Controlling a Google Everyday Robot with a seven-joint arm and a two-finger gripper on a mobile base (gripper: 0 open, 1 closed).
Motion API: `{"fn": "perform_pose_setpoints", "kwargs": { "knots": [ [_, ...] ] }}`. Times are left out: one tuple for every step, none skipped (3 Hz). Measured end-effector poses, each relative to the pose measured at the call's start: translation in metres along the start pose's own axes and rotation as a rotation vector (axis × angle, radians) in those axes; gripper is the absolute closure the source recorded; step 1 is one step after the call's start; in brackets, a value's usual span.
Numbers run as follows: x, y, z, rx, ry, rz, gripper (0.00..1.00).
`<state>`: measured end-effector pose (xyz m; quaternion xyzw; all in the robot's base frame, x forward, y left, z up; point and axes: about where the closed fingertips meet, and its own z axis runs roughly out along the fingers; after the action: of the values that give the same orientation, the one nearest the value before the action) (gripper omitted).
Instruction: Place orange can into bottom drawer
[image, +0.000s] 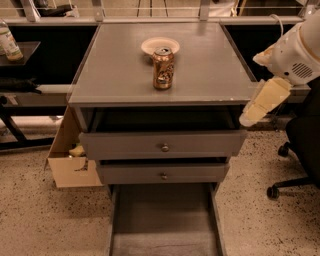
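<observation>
Orange can (163, 68) stands upright on the cabinet top (110, 75), roughly mid-width, nearer the front edge than the back. Long axis vertical, silver top up, pale markings facing the camera. Cream bowl (160, 46) is right behind it, with a clear gap between them.

Progress: nothing done on the can itself. Not grasped, not lifted. Bottom drawer (162, 220) is pulled out, flat grey floor showing, so the target looks ready. Two upper drawers (165, 147) sit partly out above it, which could crowd the drop path. Left to do: reach, grab, lower, release.

Gripper (260, 102) is off the right side of the cabinet, about level with the top's front corner, pointing down-left, well apart from the can. Holding nothing that I can see; fully open.

Around: cardboard box (70, 160) left of the cabinet, office chair (300, 145) on the right.
</observation>
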<state>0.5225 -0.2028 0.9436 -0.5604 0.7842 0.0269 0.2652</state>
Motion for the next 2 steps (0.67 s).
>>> {"fn": "perform_pose_setpoints", "kwargs": {
  "knots": [
    [-0.0227, -0.0311, 0.0581, -0.047, -0.107, -0.019, 0.00],
    [-0.0214, -0.0308, 0.0601, -0.050, -0.106, -0.017, 0.00]
  ]
}}
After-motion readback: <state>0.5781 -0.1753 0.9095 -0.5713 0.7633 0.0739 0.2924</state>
